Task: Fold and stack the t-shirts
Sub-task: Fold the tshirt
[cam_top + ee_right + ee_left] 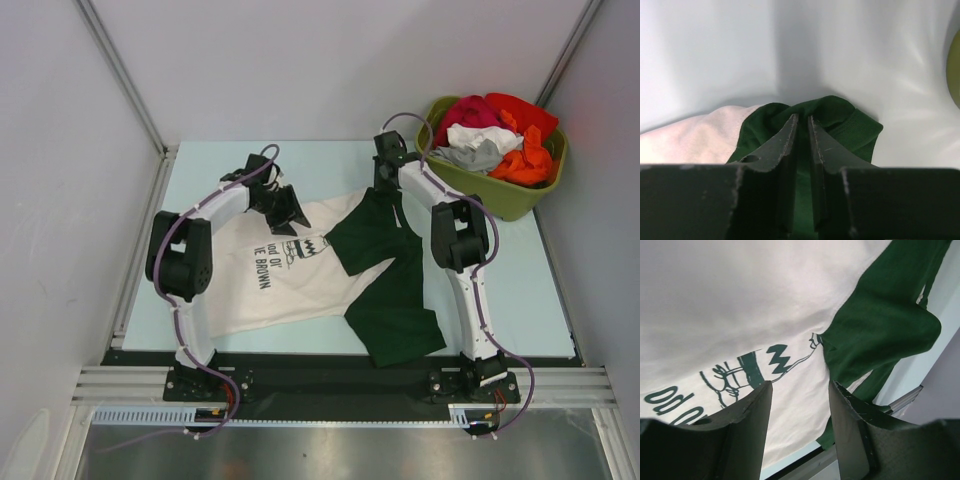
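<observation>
green part of white t-shirt (850, 125) between right fingers (780, 150), white t-shirt (740, 300) below left fingers (750, 415)

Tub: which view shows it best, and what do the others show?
Top external: the whole tub shows, far right. The right wrist view catches only an olive sliver at its edge; the left wrist view shows none of it.

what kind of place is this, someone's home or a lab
Probably a robotics lab cell, not a home: left arm and right arm bolted to a metal rail, plain white panels walling the pale table, a green tub of clothes.
</observation>
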Robot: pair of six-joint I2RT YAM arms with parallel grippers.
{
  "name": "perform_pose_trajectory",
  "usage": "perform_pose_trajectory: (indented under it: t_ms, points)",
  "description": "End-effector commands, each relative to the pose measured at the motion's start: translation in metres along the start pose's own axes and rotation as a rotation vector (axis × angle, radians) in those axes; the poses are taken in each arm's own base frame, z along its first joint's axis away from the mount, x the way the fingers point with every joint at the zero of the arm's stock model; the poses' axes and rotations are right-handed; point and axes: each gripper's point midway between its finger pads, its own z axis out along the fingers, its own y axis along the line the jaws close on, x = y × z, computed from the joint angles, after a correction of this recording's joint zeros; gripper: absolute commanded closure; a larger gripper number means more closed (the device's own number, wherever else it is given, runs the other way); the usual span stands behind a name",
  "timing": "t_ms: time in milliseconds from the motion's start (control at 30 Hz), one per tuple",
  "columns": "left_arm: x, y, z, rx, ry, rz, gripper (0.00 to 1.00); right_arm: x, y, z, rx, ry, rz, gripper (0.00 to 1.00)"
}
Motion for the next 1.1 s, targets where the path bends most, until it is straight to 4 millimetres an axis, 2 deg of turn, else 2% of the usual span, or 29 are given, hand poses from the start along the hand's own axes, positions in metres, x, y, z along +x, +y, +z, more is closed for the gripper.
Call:
perform_pose_trajectory:
  t_ms: [0,200,400,633,733,900,1000,1067]
  points:
    - [-0.010,0.005,-0.017,-0.028,-0.051,0.010,0.46,-0.003,-0.004,0.005,0.007,-0.014,0.009,0.83]
    - [-0.022,0.029,-0.019,-0.086,-0.069,-0.043,0.46,-0.001,-0.012,0.006,0.039,-0.010,-0.003,1.00]
    - [-0.030,0.052,-0.021,-0.120,-0.079,-0.091,0.46,-0.008,-0.015,0.003,0.049,-0.037,-0.008,1.00]
    - [-0.029,0.101,-0.016,-0.249,-0.080,-0.159,0.46,-0.019,-0.038,-0.017,0.181,-0.061,0.004,1.00]
    - [-0.027,0.113,-0.012,-0.273,-0.065,-0.182,0.46,-0.023,-0.047,-0.023,0.224,-0.072,-0.005,1.00]
    - [-0.028,0.117,-0.009,-0.280,-0.060,-0.186,0.46,-0.029,-0.063,-0.021,0.276,-0.089,-0.019,1.00]
    - [-0.029,0.118,-0.009,-0.279,-0.060,-0.178,0.46,-0.031,-0.065,-0.015,0.279,-0.091,-0.051,1.00]
    - [-0.029,0.119,-0.009,-0.281,-0.060,-0.169,0.46,-0.039,-0.062,-0.014,0.270,-0.122,-0.062,1.00]
